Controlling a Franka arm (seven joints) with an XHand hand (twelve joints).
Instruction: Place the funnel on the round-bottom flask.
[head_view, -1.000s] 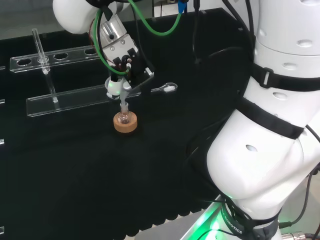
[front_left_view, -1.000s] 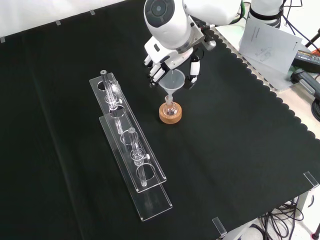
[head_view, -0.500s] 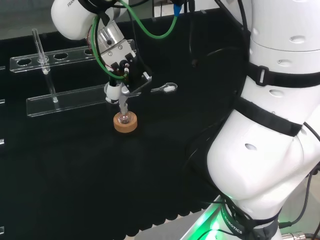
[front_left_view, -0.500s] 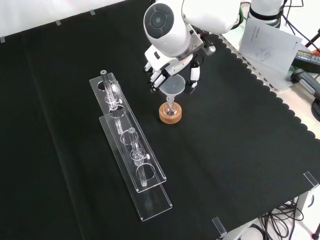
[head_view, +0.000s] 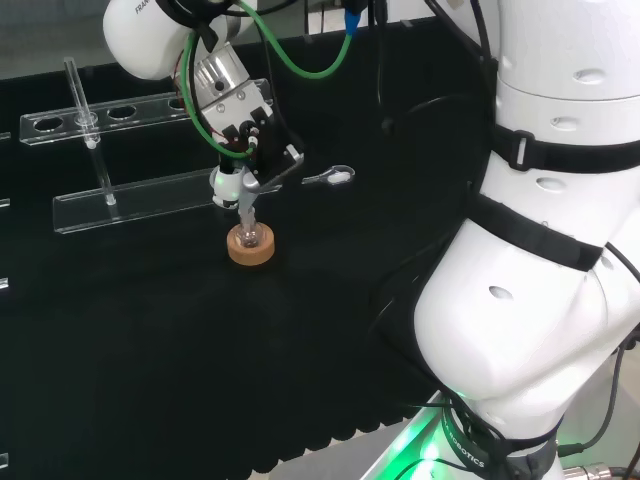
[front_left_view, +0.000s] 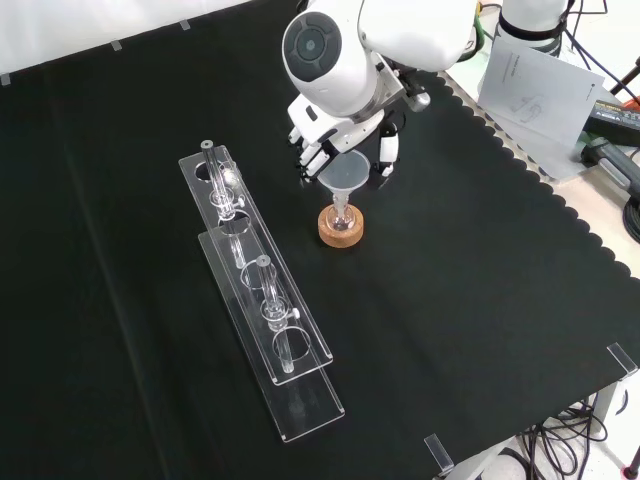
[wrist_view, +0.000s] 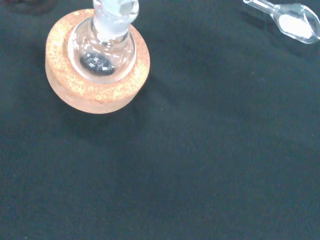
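Front view has the funnel (front_left_view: 343, 172) sitting with its stem down in the flask (front_left_view: 341, 214) on the cork ring (front_left_view: 341, 229). The hand (front_left_view: 330, 135) is right over it, fingers (front_left_view: 312, 152) open on either side of the funnel's cone.

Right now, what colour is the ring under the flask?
Light brown, speckled cork ring; clearest in the wrist view.

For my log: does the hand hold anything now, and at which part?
No: the hand has let go of the clear plastic funnel; its stem enters the round-bottom glass flask.
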